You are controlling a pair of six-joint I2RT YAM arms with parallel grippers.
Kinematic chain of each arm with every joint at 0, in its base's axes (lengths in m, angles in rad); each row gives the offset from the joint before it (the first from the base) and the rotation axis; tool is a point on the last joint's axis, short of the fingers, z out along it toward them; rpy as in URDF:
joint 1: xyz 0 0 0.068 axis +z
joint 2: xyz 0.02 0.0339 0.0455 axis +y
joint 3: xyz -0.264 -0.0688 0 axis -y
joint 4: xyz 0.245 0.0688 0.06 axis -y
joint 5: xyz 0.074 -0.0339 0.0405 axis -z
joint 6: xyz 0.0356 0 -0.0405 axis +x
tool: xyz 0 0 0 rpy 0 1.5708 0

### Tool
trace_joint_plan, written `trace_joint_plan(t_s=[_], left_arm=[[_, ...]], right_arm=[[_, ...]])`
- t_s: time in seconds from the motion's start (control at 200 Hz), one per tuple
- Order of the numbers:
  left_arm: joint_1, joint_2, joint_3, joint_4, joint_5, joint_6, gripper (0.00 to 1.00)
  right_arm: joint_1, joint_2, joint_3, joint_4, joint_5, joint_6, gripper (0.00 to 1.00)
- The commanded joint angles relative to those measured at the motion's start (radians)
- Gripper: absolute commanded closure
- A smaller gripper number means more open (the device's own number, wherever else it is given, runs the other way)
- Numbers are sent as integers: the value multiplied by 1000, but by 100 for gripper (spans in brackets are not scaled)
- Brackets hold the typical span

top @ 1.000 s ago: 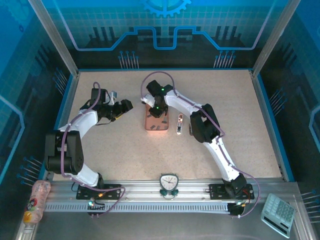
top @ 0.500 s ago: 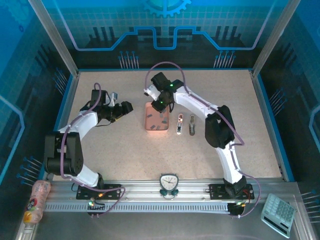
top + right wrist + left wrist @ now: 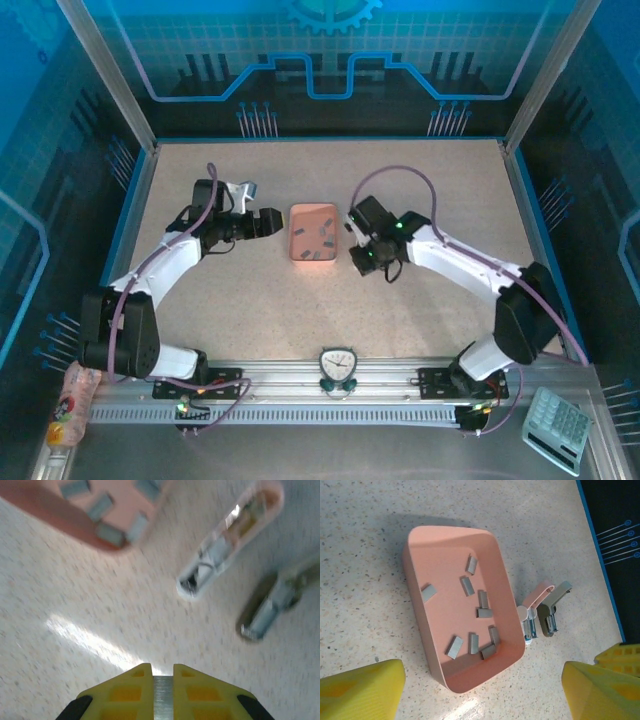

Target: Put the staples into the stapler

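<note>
The staples (image 3: 468, 585) are several short grey strips lying loose in the salmon-pink tray (image 3: 418, 611), which is also in the top view (image 3: 313, 258). The pale pink stapler (image 3: 535, 604) lies just right of the tray with its metal channel showing. My right gripper (image 3: 162, 673) is shut on one silvery staple strip (image 3: 163, 700) and hovers a little short of the stapler (image 3: 227, 542). From above, the right gripper (image 3: 362, 257) covers the stapler's spot. My left gripper (image 3: 481, 680) stands open just short of the tray, at the tray's left side in the top view (image 3: 268, 222).
An olive-grey second stapler (image 3: 552, 611) lies right beside the pink one (image 3: 272, 607). A blue raised border (image 3: 530, 220) edges the speckled table. A small clock (image 3: 337, 365) sits on the front rail between the arm bases.
My right gripper has left the tray and swung right and nearer, now over the staplers with a strip in its jaws. My left gripper has moved right, up to the tray.
</note>
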Motion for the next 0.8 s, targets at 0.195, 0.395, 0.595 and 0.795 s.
trace_joint_plan(t_s=[0.195,0.395,0.595,0.795], left_arm=[[-43,-75,52,-38,7,74,17],[-56,-68,26,-27,34,126,17],[-68,-65,-30,23,39,136,17],[-75,-61,-25,18,29,139,17]], right_arm=[[22,-158,-300,11,91,345,86],[21,-152,-373,52,107,437,86],[21,-73,-368,70,102,461,86],[21,-21,-363,75,81,471,86]])
